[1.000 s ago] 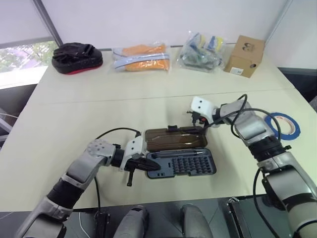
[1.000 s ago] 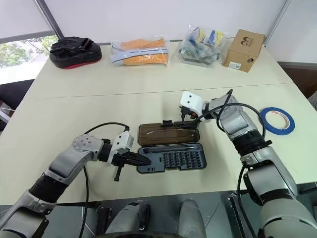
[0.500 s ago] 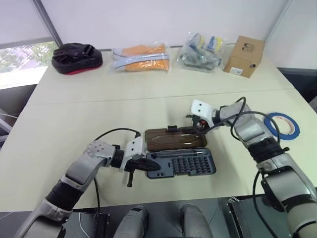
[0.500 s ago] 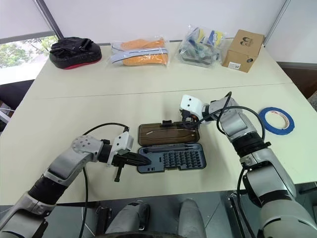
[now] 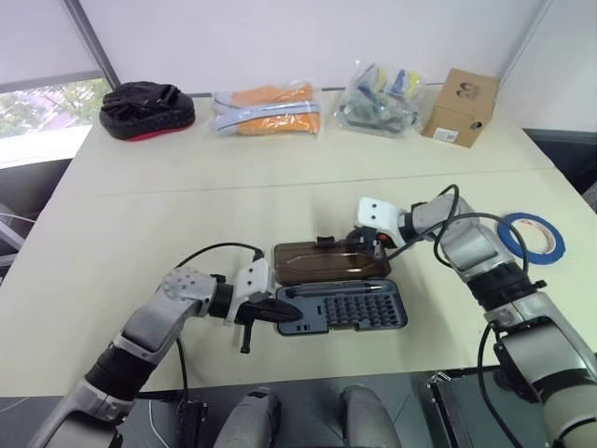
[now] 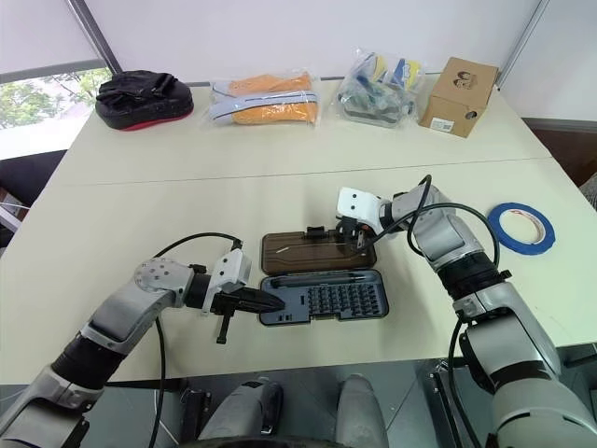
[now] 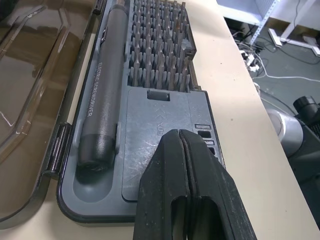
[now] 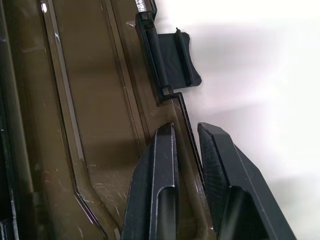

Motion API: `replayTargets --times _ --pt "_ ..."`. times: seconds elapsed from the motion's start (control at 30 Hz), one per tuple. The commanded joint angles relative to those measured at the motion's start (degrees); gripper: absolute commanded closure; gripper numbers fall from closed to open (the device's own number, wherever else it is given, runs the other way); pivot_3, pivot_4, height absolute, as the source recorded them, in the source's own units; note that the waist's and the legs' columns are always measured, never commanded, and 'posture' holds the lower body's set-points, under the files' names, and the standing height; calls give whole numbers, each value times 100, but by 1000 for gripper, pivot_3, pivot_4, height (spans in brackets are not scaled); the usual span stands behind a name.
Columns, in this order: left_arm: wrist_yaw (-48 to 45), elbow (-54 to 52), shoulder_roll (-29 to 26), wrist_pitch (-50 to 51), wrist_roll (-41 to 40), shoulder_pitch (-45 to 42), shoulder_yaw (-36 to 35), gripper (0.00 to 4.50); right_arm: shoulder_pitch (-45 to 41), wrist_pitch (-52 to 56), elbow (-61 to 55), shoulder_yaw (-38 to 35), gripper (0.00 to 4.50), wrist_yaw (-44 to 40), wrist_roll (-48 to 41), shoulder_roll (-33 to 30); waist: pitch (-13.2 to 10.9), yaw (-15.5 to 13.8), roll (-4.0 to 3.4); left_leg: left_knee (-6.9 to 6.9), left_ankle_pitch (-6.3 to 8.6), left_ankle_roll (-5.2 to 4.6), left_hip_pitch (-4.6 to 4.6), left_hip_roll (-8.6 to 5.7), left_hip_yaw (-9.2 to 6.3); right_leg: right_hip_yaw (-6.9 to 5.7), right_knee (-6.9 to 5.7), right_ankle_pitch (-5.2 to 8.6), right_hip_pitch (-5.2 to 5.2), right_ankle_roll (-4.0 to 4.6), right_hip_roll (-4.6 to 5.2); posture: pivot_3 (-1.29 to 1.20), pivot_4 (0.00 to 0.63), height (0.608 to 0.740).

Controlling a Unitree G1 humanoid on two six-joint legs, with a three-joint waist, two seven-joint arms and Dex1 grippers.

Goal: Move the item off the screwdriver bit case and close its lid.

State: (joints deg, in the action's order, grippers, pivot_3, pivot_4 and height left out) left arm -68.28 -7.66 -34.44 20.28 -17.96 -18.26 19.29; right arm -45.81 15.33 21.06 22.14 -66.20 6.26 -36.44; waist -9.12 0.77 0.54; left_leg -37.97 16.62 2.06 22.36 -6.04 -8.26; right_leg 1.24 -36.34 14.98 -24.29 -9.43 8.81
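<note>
Right gripper (image 8: 187, 155) pinching the open lid's (image 5: 326, 261) far rim beside its latch tab (image 8: 176, 60) – ready to fold it over the bit tray (image 5: 345, 308) – left gripper (image 7: 186, 150) shut, pressing the tray's left end steady, blue tape roll (image 5: 532, 235) already aside at far right.

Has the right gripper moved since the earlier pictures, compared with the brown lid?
Yes. The right gripper has come down and nearer to the lid; its fingers now straddle the lid's far edge beside the latch tab.

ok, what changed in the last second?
The right claw dropped to the far edge of the lid and closed its fingers over the rim, one on each side. The left claw stays shut on the tray end of the bit case. The blue tape hasn't moved.
</note>
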Motion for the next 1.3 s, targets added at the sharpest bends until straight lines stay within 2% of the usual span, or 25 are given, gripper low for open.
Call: replayTargets --times 0.03,0.17,0.2,0.23,0.4,0.47,0.53,0.7,0.8,0.93,1.17,1.3 --pt "112 13 -43 -16 123 99 -52 4500 33 -66 232 227 3770 -261 185 16 0 -1 0 0 0 0 0 0 0 0 0 0 0 0 0 0 150 740" --pt "176 55 10 -50 143 69 -39 4500 -257 -472 801 388 3770 -532 337 88 1 2 0 0 0 0 0 0 1 0 0 0 1 0 0 0 150 740" --pt "195 66 27 -62 149 63 -36 4500 -374 -535 1020 395 4281 -585 348 149 1 5 1 0 0 0 -1 0 2 -1 0 0 2 0 0 0 150 740" --pt "213 73 43 -69 151 58 -36 4500 -487 -601 1233 395 4467 -607 366 211 2 7 2 -1 0 0 -2 0 2 -1 0 0 4 0 -1 0 150 740" --pt "290 86 107 -106 175 78 -43 4500 -1094 -1131 2542 419 4467 -449 652 553 15 70 20 4 0 0 -27 8 1 0 3 -2 25 4 -9 0 150 740" --pt "311 97 118 -114 187 76 -56 4500 -1218 -1328 2886 438 4467 -389 736 622 15 81 20 19 1 0 -89 11 2 0 12 -4 81 7 -13 0 150 740" --pt "336 136 118 -130 198 73 -101 4500 -1280 -1473 3091 436 4467 -373 780 668 16 88 21 31 6 -10 -127 13 3 0 19 -3 120 7 -15 0 150 740" --pt "389 173 119 -138 191 72 -148 4500 -1270 -1721 3099 393 4467 -419 770 648 20 124 19 29 16 -27 -132 16 -8 1 14 -4 121 8 -16 0 150 740" --pt "689 184 277 46 18 0 -413 4500 -1233 -1959 2588 225 4467 179 871 502 19 126 19 29 1 -1 -132 16 -8 1 14 -4 119 8 -15 0 150 740" --pt "964 166 443 228 -103 -76 -680 4500 -918 -1879 1579 -13 4467 484 879 295 17 125 16 27 -2 4 -101 16 -10 2 7 -4 84 8 -15 0 150 740" --pt "1266 24 560 547 -331 -142 -1084 4500 18 -1274 -788 -381 4467 574 789 -108 14 123 15 39 -3 5 -37 14 -5 2 6 -4 11 8 -10 0 150 740" --pt "1446 -60 635 749 -572 -208 -1361 4500 284 -1018 -1521 -494 4467 678 794 -186 14 147 16 29 -3 6 -2 14 -4 2 0 -5 -23 7 -11 0 150 740"
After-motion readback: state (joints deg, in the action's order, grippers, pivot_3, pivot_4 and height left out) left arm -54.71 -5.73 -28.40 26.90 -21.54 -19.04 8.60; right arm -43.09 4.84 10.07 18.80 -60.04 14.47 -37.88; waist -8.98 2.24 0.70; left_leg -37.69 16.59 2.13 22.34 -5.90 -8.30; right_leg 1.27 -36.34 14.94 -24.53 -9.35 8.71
